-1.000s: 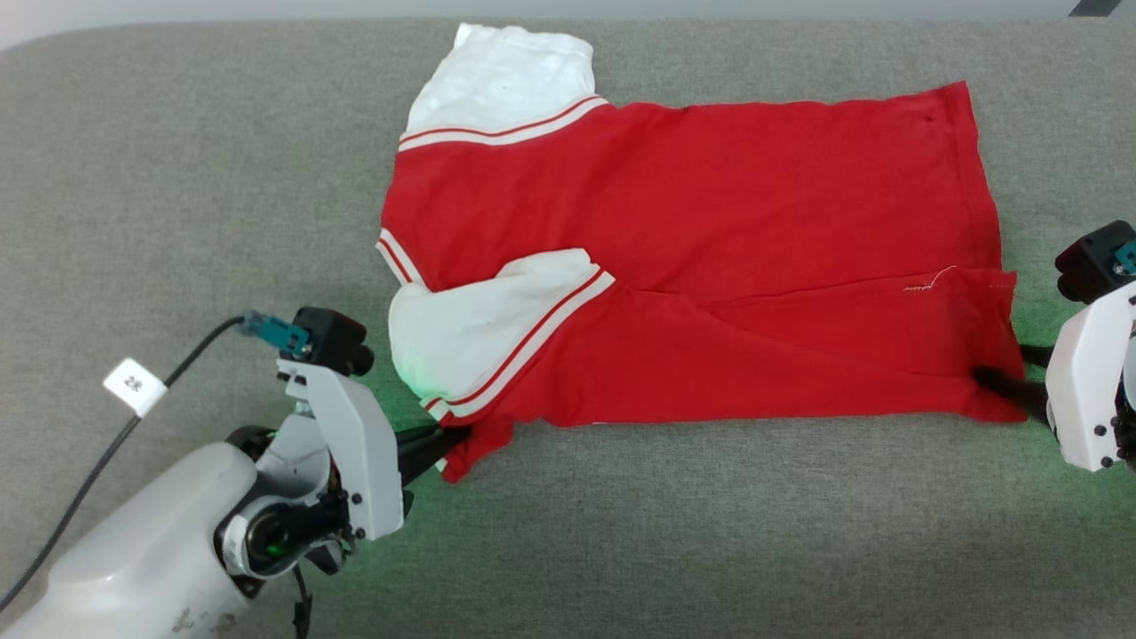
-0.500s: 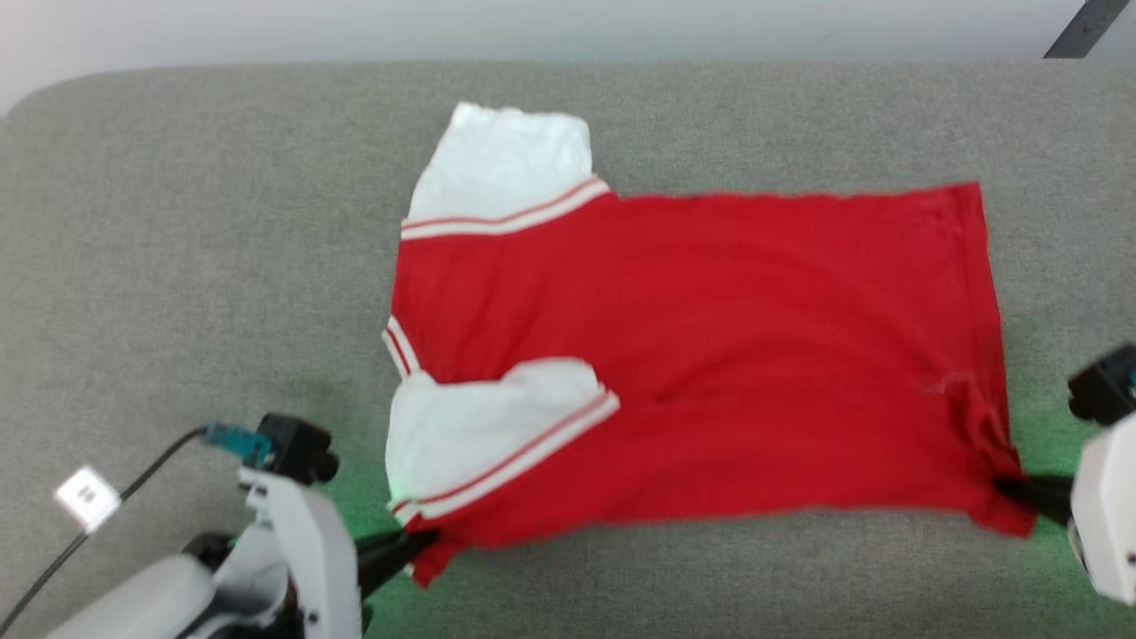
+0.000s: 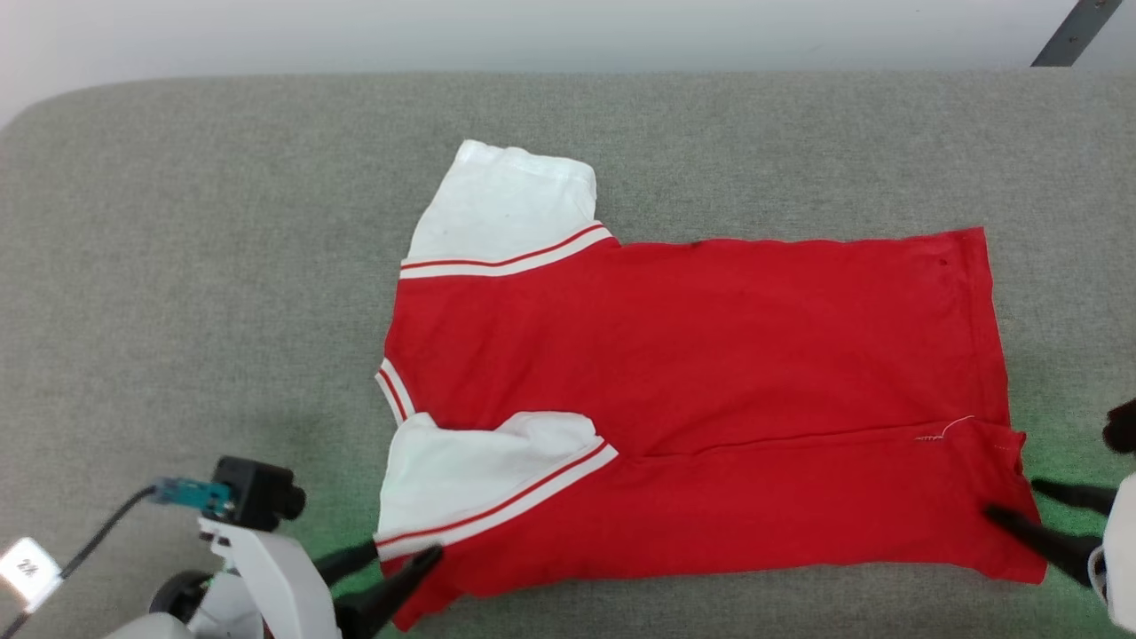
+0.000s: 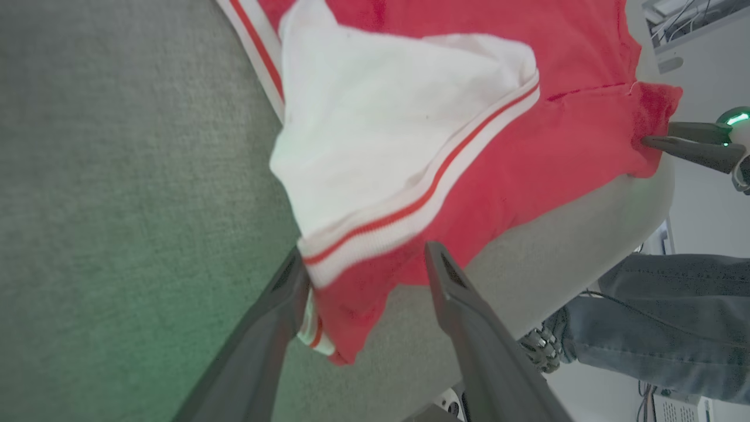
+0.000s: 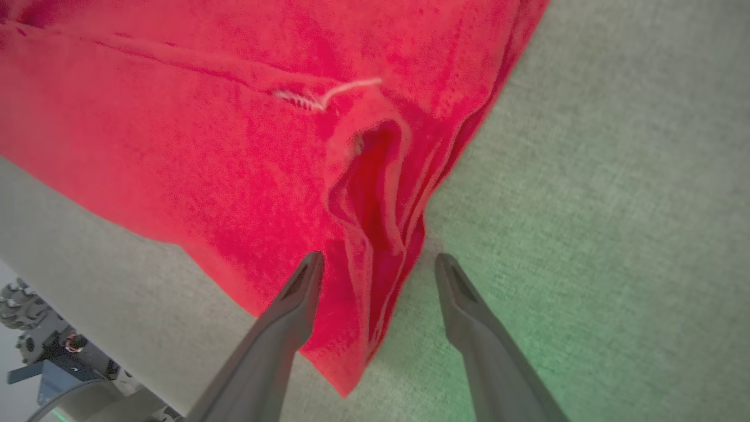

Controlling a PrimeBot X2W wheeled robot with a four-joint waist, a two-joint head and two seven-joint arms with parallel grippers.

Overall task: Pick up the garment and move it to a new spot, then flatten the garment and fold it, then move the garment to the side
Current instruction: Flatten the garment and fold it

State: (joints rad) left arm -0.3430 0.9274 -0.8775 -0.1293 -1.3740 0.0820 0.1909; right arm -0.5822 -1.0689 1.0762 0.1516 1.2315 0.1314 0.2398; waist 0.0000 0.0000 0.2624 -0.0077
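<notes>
Since a second ago we see both pinches released, fingers apart: left gripper (image 3: 404,552) at the sleeve corner, right gripper (image 3: 1012,497) at the hem corner. Count: one garment (image 3: 692,355) lying flat on the grey surface (image 3: 222,222), and two grippers.

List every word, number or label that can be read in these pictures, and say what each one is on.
"2" followed by a second character too small to read: on the white tag at the lower left of the head view.
Shirt: no lettering shows on the side facing up, only plain red cloth, white sleeves and striped trim.
Nothing else in these pictures carries text that can be read.
</notes>
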